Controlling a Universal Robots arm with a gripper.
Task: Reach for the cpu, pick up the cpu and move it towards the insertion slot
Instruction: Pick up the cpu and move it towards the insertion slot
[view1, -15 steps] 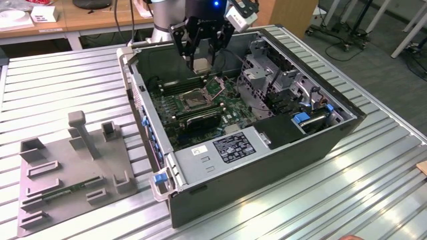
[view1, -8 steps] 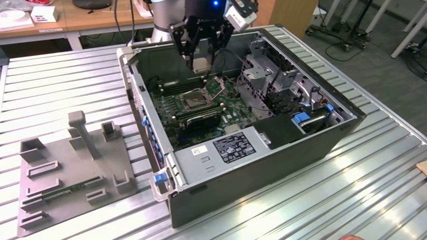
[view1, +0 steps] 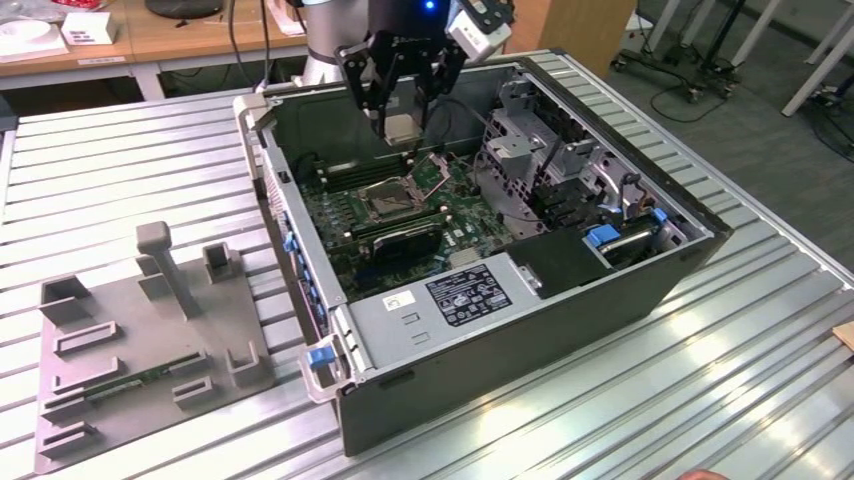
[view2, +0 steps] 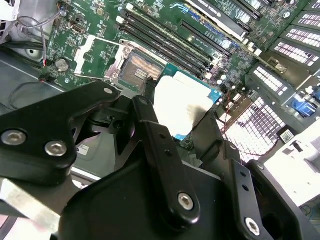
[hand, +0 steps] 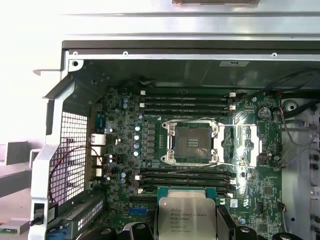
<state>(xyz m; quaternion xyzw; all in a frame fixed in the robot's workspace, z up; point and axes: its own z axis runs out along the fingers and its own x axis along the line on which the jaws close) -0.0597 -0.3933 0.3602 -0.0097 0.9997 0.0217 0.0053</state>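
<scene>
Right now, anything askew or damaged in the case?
Nothing stands out. The gripper holds the cpu flat above the motherboard, short of the insertion slot, whose frame is open and centre bare. No visible damage or loose parts.

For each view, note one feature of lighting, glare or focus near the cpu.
Exterior view: the cpu in the gripper looks pale against the dark case. Second wrist view: its metal top glares near-white; close linkage is soft. First wrist view: the slot is evenly lit; bright wash outside the case.
</scene>
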